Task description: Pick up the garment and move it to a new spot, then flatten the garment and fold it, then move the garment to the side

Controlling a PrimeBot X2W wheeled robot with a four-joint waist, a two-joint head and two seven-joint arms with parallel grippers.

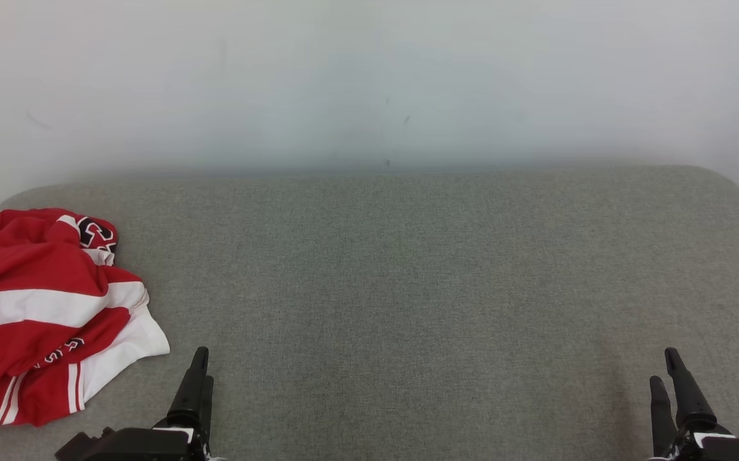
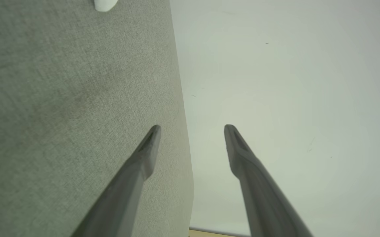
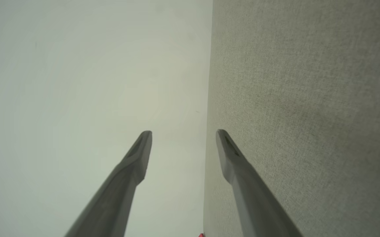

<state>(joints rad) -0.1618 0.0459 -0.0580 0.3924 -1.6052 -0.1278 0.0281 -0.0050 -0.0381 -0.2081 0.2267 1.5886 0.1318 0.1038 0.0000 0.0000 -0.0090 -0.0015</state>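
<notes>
Over at the far left of the grey woven-cloth surface [image 1: 408,288] lies the crumpled red garment [image 1: 43,314]. It is a soft jersey with broad white bands, thin white piping and some dark lettering I cannot read. It sits in a loose heap with folds running every which way. Its white hem spills toward the near edge, and its left side is cut off by the edge of the head view.

Just to the right of that hem, near but not touching it, the left gripper [image 1: 203,365] rises from the bottom with its dark fingers pointing away from me. In the left wrist view those fingers [image 2: 137,164] stand spread wide with nothing between them. One lies over the grey cloth and the other over the pale wall [image 1: 369,77]. A small white scrap [image 2: 104,5] shows at the top edge there; I cannot tell what it is.

The middle of the surface is plain grey weave, running back to where it meets the wall.

At the lower right the right gripper [image 1: 663,366] stands in the same pose, well apart from the garment. Seen from its own wrist, its fingers [image 3: 242,171] are parted just as wide and hold nothing.
</notes>
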